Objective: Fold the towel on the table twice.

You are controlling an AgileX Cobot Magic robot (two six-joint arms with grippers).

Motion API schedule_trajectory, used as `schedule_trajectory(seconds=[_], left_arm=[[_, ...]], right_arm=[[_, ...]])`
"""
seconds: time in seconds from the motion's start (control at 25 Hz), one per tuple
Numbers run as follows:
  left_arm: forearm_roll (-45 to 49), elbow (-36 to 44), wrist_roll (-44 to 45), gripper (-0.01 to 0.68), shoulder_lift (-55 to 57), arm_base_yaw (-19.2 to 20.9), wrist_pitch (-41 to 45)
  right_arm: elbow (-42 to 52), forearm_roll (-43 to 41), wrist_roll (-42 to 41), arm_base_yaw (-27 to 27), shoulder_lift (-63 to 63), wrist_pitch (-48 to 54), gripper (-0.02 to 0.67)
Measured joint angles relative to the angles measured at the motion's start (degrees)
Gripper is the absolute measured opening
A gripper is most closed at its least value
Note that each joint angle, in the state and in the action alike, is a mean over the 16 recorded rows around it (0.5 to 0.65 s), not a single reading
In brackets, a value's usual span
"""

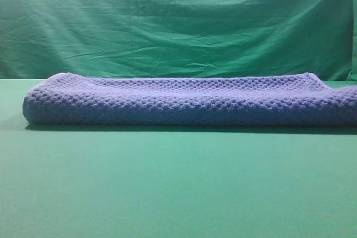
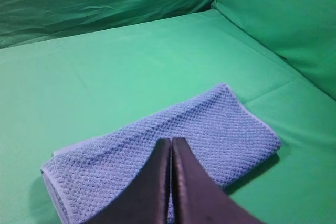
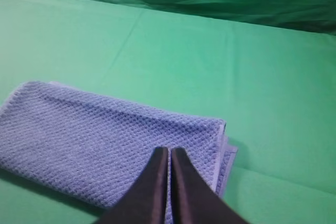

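Although the task asks for two folds, the towel (image 1: 189, 101) already lies as a thick, narrow band across the middle of the exterior high view, so I judge that the folding is finished or nearly finished. At the lower right of the right wrist view several layers show stacked at the corner, which agrees with more than one fold. What may be left, as far as I can tell, is only to draw the arms away or to tidy the edges.

The left gripper (image 2: 171, 141) has its two dark fingers pressed together with nothing between them, and it hangs over the lower middle of the towel in its own view. The right gripper (image 3: 169, 150) is the same: fingers closed on each other, empty, above the near edge of the towel at the lower centre. Whether the tips touch the cloth I cannot tell. Neither gripper appears in the exterior high view.

The towel rests on the table (image 1: 167, 193), and its right end runs out of the frame in the exterior view. Its left end is rounded and slightly bulky. Around the towel the green surface is bare in front and behind it, so there is open room for moving on all sides. The wrinkled backdrop cloth (image 1: 178, 20) hangs behind, apart from the towel.
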Motion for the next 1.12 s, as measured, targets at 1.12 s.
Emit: schedule_trajectory(seconds=[1.12], left_arm=[[8.80, 32.47, -11.58, 0.000, -49.97, 0.00, -0.87]], right_arm=[[15.69, -0.37, -3.62, 5.10, -38.92, 0.15, 0.000]])
